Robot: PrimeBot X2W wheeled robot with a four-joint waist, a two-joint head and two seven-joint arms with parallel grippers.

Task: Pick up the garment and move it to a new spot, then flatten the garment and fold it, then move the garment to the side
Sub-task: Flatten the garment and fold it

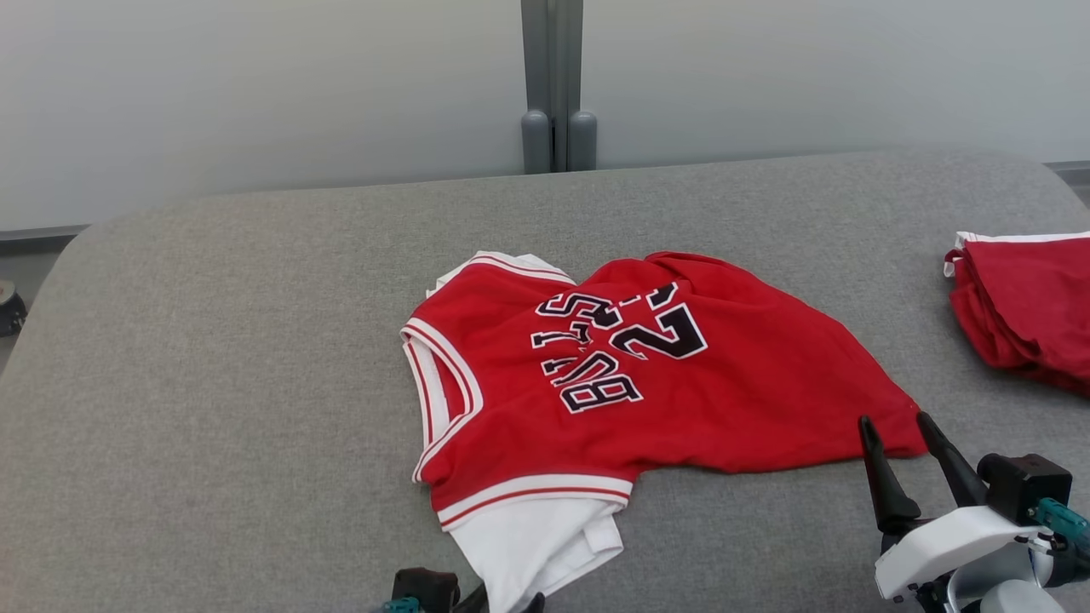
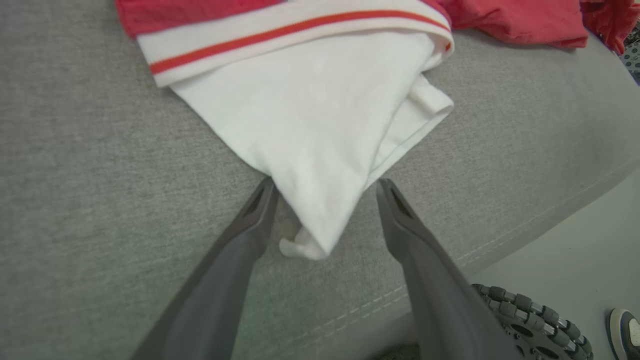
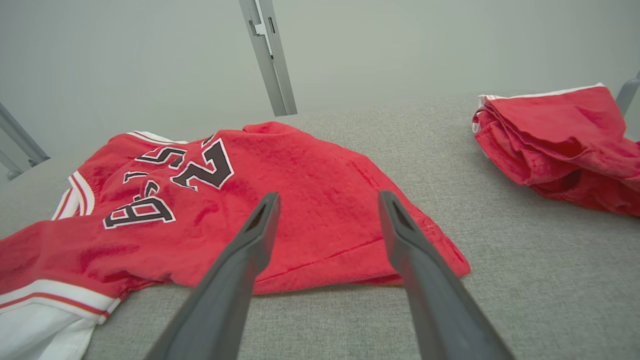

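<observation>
plainly, we read creased black letters "b", "u", "s" and a "2" on the red garment (image 1: 596, 383). it lies mid grey fabric surface (image 1: 213, 340), pale wall (image 1: 255, 85) behind. our left gripper (image 2: 326, 184) gapes astride its white sleeve tip (image 2: 310, 125); our right gripper (image 1: 894, 420) gapes beside the hem corner (image 3: 450, 260).

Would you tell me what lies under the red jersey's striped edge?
A white sleeve pokes out from beneath the red jersey, resting on the grey padded surface. How far it runs underneath is hidden by the red cloth.
</observation>
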